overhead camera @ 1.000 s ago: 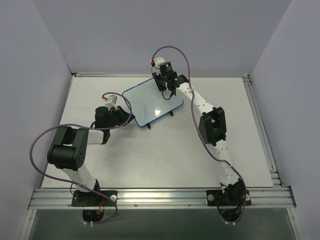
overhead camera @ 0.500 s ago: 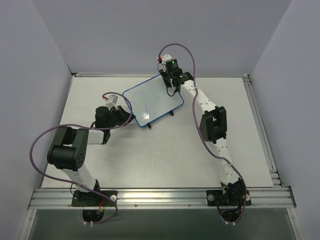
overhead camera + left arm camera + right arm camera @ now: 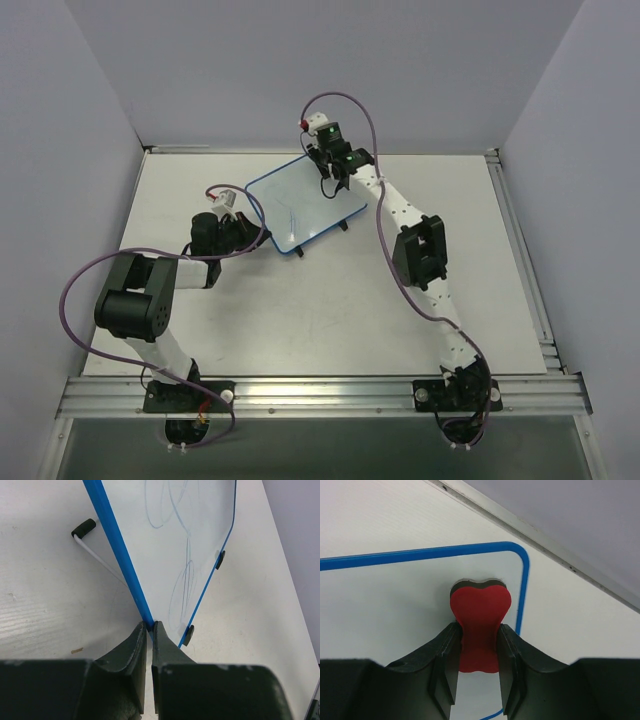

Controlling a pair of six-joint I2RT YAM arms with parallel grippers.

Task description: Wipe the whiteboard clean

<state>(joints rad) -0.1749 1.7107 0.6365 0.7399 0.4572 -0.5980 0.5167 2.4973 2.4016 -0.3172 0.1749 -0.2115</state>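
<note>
The whiteboard [image 3: 300,200], white with a thin blue rim, lies tilted at the table's far middle. Faint blue scribbles show on it in the left wrist view [image 3: 185,545]. My left gripper [image 3: 248,228] is shut on the board's blue rim [image 3: 120,555] at its near-left edge [image 3: 150,625]. My right gripper [image 3: 330,172] is shut on a small red eraser [image 3: 480,615] and presses it on the board's far corner [image 3: 420,600]. Two small black feet [image 3: 188,635] show along the board's right edge.
A black-tipped white wire stand [image 3: 84,528] juts from under the board's left side. A metal rail [image 3: 545,545] runs along the table's far edge just beyond the board. Grey walls close the back and sides.
The right gripper with the eraser swept right half a second ago and has come back left along the board's far edge. The board shifted slightly with it. The left gripper kept its hold.
</note>
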